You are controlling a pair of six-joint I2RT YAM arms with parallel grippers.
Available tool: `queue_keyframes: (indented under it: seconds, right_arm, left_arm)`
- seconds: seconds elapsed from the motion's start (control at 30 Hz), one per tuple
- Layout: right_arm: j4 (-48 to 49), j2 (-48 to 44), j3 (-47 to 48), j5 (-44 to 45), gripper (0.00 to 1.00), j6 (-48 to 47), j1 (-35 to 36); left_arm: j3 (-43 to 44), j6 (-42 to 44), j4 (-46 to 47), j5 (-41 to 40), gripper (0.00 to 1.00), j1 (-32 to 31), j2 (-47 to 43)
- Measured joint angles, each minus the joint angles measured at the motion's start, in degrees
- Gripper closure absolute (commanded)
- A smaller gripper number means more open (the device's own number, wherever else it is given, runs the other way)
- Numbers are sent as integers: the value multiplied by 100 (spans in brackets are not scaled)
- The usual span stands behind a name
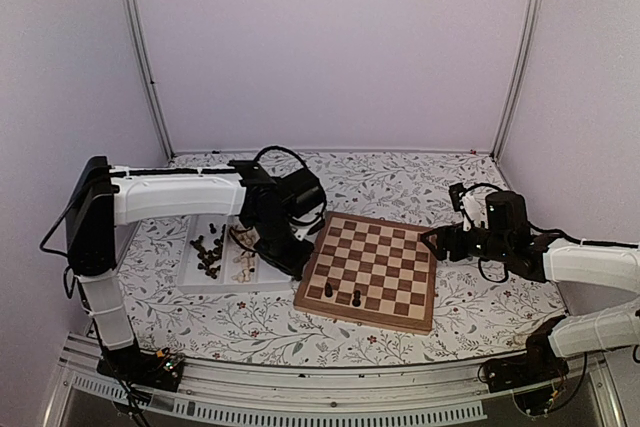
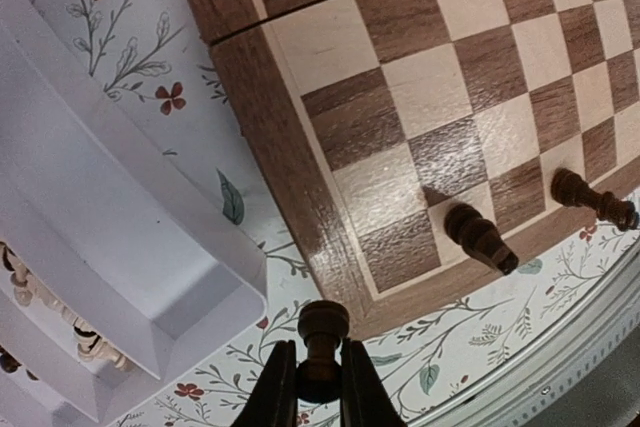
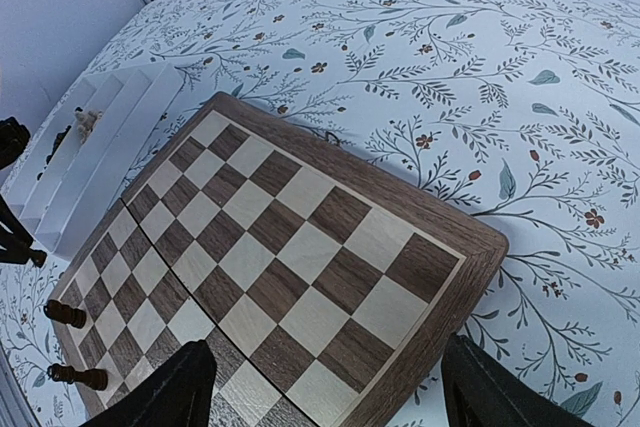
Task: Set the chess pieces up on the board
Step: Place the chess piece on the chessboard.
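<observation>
The chessboard [image 1: 370,269] lies in the middle of the table. Two dark pieces stand on its near row, one [image 1: 328,289] left of the other [image 1: 356,298]; they also show in the left wrist view [image 2: 480,235] [image 2: 592,199]. My left gripper [image 2: 318,387] is shut on a dark chess piece [image 2: 322,332], held above the table just off the board's near left corner [image 1: 297,265]. My right gripper [image 3: 325,387] is open and empty, hovering over the board's right edge [image 1: 445,241].
A white three-compartment tray [image 1: 195,277] stands left of the board, with dark pieces [image 1: 209,252] in one compartment and pale pieces [image 1: 243,259] in another. The floral tablecloth [image 1: 400,182] covers the table. The table's front rail [image 1: 330,387] runs along the near edge.
</observation>
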Motion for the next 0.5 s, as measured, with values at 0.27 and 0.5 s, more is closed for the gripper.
queue_keyframes:
  seconds: [0.27, 0.5]
  right_arm:
    - [-2, 0, 0, 0, 19, 0, 0]
    - [0, 0, 0, -2, 19, 0, 0]
  left_arm:
    - [365, 24, 55, 273, 87, -293, 444]
    - [372, 42, 55, 339, 85, -330, 658]
